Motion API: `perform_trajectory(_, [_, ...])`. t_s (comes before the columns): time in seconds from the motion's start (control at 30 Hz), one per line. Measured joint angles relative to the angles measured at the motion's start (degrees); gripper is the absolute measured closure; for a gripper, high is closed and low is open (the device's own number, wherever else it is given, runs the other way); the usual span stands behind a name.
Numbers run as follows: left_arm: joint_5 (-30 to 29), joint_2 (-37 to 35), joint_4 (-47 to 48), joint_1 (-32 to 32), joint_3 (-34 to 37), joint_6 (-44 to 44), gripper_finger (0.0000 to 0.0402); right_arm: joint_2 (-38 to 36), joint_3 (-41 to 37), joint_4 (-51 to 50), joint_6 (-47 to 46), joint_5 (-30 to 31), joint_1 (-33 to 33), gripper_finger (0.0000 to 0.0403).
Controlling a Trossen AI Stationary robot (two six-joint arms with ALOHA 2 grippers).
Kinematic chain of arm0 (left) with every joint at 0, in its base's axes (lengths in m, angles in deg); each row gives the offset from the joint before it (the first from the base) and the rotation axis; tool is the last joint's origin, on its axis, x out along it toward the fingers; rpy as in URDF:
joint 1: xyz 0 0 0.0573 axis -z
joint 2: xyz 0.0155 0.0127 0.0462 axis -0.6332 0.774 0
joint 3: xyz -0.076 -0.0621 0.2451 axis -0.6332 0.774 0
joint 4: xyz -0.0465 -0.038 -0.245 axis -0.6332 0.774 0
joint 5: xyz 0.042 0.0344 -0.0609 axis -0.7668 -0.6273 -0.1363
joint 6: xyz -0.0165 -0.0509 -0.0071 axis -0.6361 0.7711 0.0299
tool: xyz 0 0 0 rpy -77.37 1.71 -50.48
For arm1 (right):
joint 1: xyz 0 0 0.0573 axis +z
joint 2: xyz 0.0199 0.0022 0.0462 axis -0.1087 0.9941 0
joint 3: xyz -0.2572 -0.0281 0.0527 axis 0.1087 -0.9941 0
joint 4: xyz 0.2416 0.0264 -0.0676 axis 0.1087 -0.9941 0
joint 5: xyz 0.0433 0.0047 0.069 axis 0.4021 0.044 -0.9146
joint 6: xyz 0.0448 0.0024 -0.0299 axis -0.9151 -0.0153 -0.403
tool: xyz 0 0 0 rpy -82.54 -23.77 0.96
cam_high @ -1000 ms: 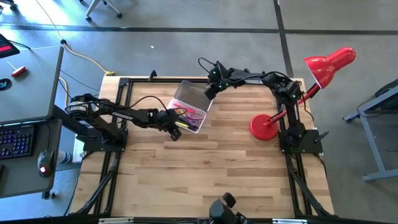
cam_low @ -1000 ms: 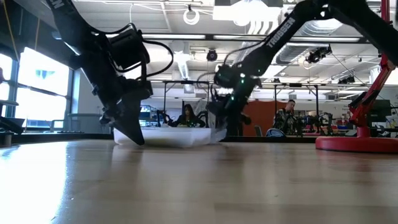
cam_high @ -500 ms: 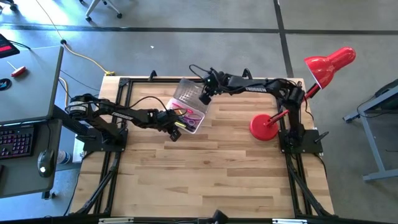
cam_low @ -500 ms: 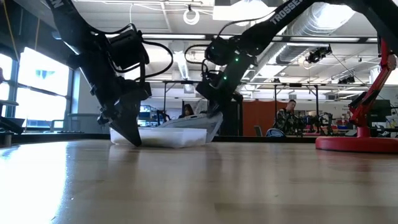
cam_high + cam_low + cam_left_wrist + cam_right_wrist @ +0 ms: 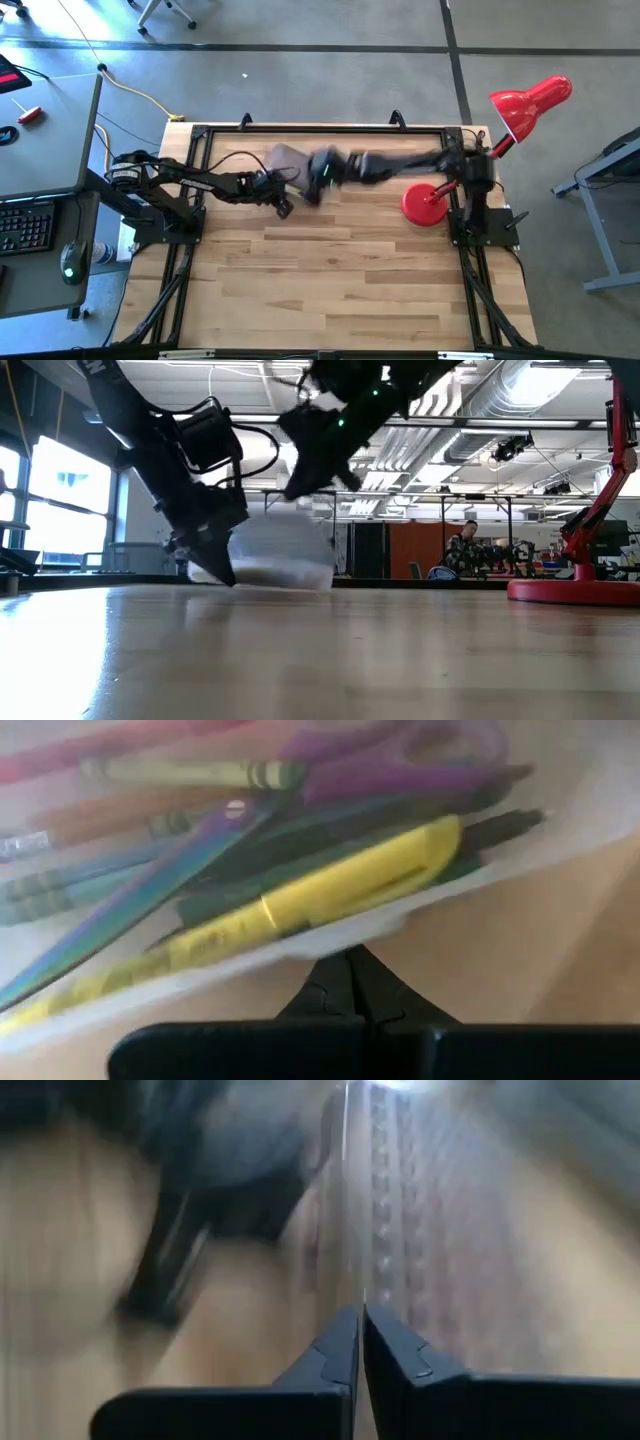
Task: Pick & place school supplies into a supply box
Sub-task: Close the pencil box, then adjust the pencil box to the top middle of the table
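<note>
The clear supply box (image 5: 292,165) lies on the table at the far left of centre, blurred, with its greyish lid raised over it; it also shows in the low view (image 5: 285,555). Inside it lie a yellow pen (image 5: 330,885), purple-handled scissors (image 5: 400,765) and several pencils. My left gripper (image 5: 283,205) is shut at the box's near side, its tips low at the table (image 5: 218,570). My right gripper (image 5: 315,180) is shut and blurred above the box (image 5: 300,480). My left gripper's shut fingertips (image 5: 350,965) stand against the lower edge of the box's clear near wall (image 5: 330,942), coming slanting down from the table's left. The box rests on the table. My right gripper hangs over the lid (image 5: 420,1230); I cannot tell whether it touches it.
A red desk lamp stands at the table's right, its base (image 5: 428,203) on the wood and its head (image 5: 530,105) past the far right corner. The near half of the table (image 5: 330,280) is bare wood. People sit in the room beyond the table (image 5: 465,550).
My right gripper has swept fast from the box's far side toward the table's left and upward. The lid, which stood open on the far side, is still swinging over above the box. My left gripper has stayed at the box's near side.
</note>
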Motion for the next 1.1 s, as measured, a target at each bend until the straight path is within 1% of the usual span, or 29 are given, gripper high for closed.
perform_trajectory(0.03, [-0.84, -0.08, -0.08, 0.00, -0.01, 0.02, 0.0392, 0.06, -0.28, -0.39, -0.22, -0.72, 1.21, 0.0403])
perform_trajectory(0.1, [-1.26, -0.02, 0.76, 0.05, 0.14, 0.03, 0.0392, 2.50, -1.16, -1.68, -0.98, -1.72, 3.63, 0.0403])
perform_trajectory(0.17, [-0.22, -0.02, 0.84, -0.09, 0.17, 0.03, 0.0392, 3.43, -0.99, -1.68, -0.93, 1.36, 5.32, 0.0403])
perform_trajectory(0.23, [0.59, -0.04, 0.88, -0.09, 0.13, 0.05, 0.0392, 0.28, -0.47, -1.17, -0.61, 4.75, 6.39, 0.0403])
perform_trajectory(0.3, [1.23, -0.04, 1.29, -0.09, 0.17, 0.05, 0.0392, -0.71, -0.01, -0.52, -0.06, 7.84, 7.13, 0.0403])
perform_trajectory(0.37, [1.80, -0.04, 1.27, -0.01, 0.17, 0.05, 0.0392, -1.66, -0.12, -1.07, 0.95, 9.33, 7.15, 0.0403])
perform_trajectory(0.47, [3.53, -0.71, 1.69, 0.79, 0.24, -0.04, 0.0392, -1.62, -0.78, -1.73, 2.37, 9.23, 5.89, 0.0403])
perform_trajectory(0.57, [4.11, -4.72, 4.44, 2.15, -0.12, -0.16, 0.0392, -6.33, -0.14, 0.32, 3.08, 9.92, 3.48, 0.0403])
perform_trajectory(0.63, [3.44, -8.29, 8.21, 3.31, -1.54, 0.04, 0.0392, -7.21, 0.05, 0.92, 3.74, 10.05, 1.89, 0.0403])
perform_trajectory(0.67, [2.36, -10.73, 11.23, 3.89, -2.31, -0.04, 0.0392, -7.22, -0.01, 0.46, 3.94, 10.31, 1.19, 0.0403])
perform_trajectory(0.73, [-2.24, -14.91, 15.82, 4.81, -4.42, -1.34, 0.0392, -6.57, -0.16, 0.62, 4.01, 8.89, -0.44, 0.0403])
perform_trajectory(0.77, [-5.27, -17.21, 18.26, 4.99, -5.42, -1.97, 0.0392, -5.86, -0.47, 0.46, 4.09, 8.57, -1.03, 0.0403])
perform_trajectory(0.8, [-9.59, -18.97, 20.84, 4.90, -6.31, -2.41, 0.0392, -5.32, -0.79, -0.65, 4.03, 6.49, -1.59, 0.0403])
perform_trajectory(0.87, [-17.69, -21.67, 23.07, 4.20, -7.86, -3.48, 0.0392, -5.14, -0.33, 2.20, 3.93, 4.33, -2.58, 0.0403])
perform_trajectory(0.9, [-20.49, -22.41, 24.15, 3.21, -8.20, -4.44, 0.0392, -4.61, -0.10, 3.56, 3.63, 3.37, -2.97, 0.0403])
perform_trajectory(0.93, [-21.56, -22.90, 24.18, 1.79, -8.32, -5.63, 0.0392, -4.13, -0.01, 4.27, 3.58, 2.81, -3.34, 0.0403])
perform_trajectory(0.97, [-20.72, -23.23, 23.70, 0.16, -8.44, -6.68, 0.0392, -3.59, -0.06, 4.32, 3.57, 1.83, -3.52, 0.0403])
perform_trajectory(1.07, [-12.55, -21.69, 23.64, -5.75, -7.78, -7.71, 0.0392, -0.68, -0.51, 4.86, 3.50, 0.64, -3.79, 0.0403])
perform_trajectory(1.1, [-10.81, -20.56, 23.43, -7.51, -7.15, -7.74, 0.0392, -0.28, -0.58, 4.77, 3.49, 0.10, -3.70, 0.0403])
